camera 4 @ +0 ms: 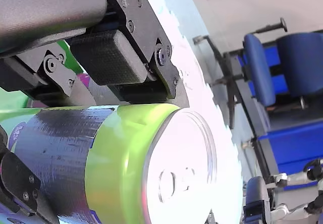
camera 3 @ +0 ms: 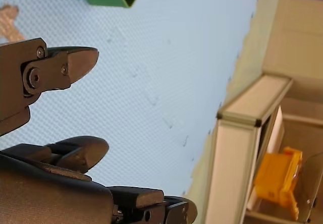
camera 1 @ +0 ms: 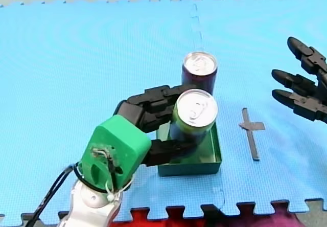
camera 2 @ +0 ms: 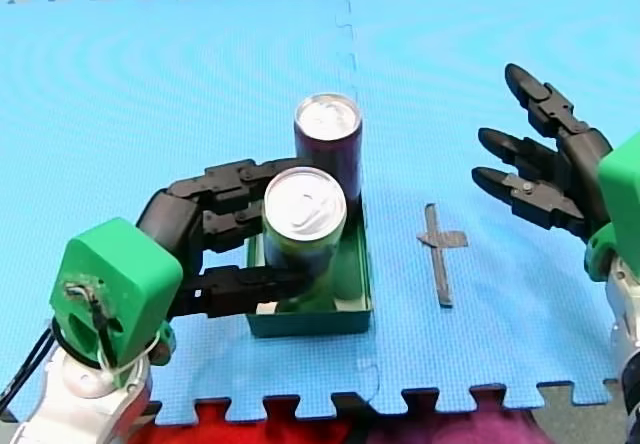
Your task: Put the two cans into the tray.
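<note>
The green can (camera 2: 303, 226) is upright, held above the tray (camera 2: 312, 322) floor, and the left hand (camera 2: 195, 219) grips it around the side. The purple can (camera 2: 328, 139) stands at the tray's far end. I judge both cans smooth and thin-walled, so a moderate grip at mid-body suits them. The right hand (camera 2: 545, 189) holds nothing and is over the mat (camera 2: 120, 84), well apart from the tray.

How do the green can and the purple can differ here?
The green can is gripped by the left hand; the purple can stands untouched. The green can is nearer the robot, the purple can at the tray's far end. Both are upright. The right hand, off to the right, holds nothing.
</note>
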Tool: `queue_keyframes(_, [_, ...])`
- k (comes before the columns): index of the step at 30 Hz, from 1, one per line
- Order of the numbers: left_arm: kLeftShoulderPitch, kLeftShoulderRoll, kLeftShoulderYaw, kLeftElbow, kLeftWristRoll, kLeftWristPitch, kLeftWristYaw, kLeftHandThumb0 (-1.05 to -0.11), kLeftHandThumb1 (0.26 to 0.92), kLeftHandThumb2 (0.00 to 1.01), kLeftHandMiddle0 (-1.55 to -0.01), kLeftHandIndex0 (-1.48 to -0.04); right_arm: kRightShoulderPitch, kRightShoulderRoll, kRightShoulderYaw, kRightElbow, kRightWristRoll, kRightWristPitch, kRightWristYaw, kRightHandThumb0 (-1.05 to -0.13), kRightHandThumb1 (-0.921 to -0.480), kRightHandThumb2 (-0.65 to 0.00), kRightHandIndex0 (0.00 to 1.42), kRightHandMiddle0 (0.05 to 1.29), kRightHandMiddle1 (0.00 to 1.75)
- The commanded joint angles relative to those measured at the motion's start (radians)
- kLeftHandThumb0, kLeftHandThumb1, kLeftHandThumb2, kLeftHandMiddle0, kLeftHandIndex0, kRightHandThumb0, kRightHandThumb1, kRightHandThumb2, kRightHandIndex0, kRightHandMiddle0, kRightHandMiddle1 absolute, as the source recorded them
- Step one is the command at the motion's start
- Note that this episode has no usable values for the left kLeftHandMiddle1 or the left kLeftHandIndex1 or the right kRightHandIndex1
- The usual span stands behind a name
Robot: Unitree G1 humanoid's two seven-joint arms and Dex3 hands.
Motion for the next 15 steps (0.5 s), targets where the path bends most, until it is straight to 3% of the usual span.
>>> queue_keyframes(1, [-0.001, 0.001, 0.006, -0.015, 0.001, 0.009, 0.007, -0.513, 0.691, 0.0, -1.03, -1.13, 0.004, -0.006, -0.001, -0.007, 0.005, 0.003, 0.002, -1.048, -0.921, -0.116, 0.48, 0.13, 0.0])
queue_keyframes(15, [0.01, 0.002, 0.015, -0.015, -0.012, 0.039, 0.005, -0.511, 0.698, 0.0, -1.03, -1.11, 0.002, -0.005, -0.004, -0.007, 0.01, 0.008, 0.007, -1.048, -0.921, -0.1, 0.47, 0.12, 0.0])
